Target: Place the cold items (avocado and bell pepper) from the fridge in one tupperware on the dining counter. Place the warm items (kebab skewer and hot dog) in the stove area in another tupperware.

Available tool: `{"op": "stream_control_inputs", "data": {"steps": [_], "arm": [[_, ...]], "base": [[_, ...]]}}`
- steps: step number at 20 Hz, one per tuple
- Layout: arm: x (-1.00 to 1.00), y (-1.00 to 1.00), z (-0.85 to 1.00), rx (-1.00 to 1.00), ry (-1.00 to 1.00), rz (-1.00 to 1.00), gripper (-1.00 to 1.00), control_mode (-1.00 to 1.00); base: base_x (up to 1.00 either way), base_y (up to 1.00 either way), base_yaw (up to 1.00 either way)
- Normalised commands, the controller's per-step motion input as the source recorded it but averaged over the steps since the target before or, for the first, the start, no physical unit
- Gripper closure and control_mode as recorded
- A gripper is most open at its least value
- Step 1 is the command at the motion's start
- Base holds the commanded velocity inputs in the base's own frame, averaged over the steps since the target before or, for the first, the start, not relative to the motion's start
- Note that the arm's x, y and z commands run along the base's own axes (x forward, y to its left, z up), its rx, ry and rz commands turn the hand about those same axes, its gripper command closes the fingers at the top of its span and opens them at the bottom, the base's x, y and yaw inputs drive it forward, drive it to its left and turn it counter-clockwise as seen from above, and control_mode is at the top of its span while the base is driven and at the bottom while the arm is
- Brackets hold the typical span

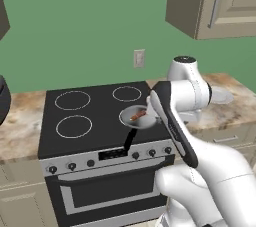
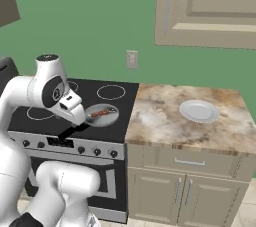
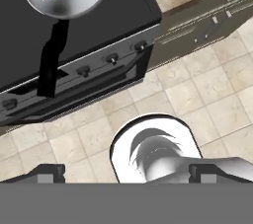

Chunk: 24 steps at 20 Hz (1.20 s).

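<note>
- Two dark fingertips of the gripper (image 3: pixel 126 172) poke up at the bottom of the hand view, far apart, one near each side. The jaws are wide open. Nothing is between them and they touch nothing.
- The gripper hangs in the air over the tiled floor (image 3: pixel 197 94), in front of the stove (image 1: pixel 95 116), and looks down along the stove's front.
- The white arm (image 1: pixel 180 121) comes up from the low right corner of the left base view. It bends at a round joint by the stove's right edge and folds back down toward the stove's front edge.
- In the right base view the arm (image 2: pixel 47 91) stands in front of the stove's left half, with its bent part just beside the pan.
- A round grey pan (image 1: pixel 136 117) sits near the front right corner of the black stove top. Its black handle sticks out over the front edge, above the knobs (image 1: pixel 135 155).
- The kebab skewer (image 1: pixel 138 116) lies in the pan. It is reddish brown with a thin stick, and it lies tilted.
- A white plate (image 2: pixel 199 111) rests on the marbled counter (image 2: pixel 160 116) to the right of the stove, close to the counter's right edge, well apart from the pan.
</note>
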Motion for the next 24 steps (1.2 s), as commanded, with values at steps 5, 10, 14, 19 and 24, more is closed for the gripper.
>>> {"op": "stream_control_inputs", "data": {"steps": [5,10,14,19,24], "arm": [[0.39,0.08,0.0,0.0,-0.01,-0.01,-1.0,-1.0],[0.99,0.0,-0.08,0.0,0.03,-0.03,-1.0,-1.0],[1.0,0.0,-0.29,-0.01,0.12,-0.18,-1.0,-1.0],[1.0,0.0,-0.53,-0.06,0.05,-0.27,-1.0,-1.0],[0.95,0.0,-0.67,-0.03,0.0,-0.35,-1.0,-1.0]], "base": [[0.0,0.0,0.0],[0.0,0.0,0.0],[0.0,0.0,0.0],[0.0,0.0,0.0],[0.0,0.0,0.0]]}}
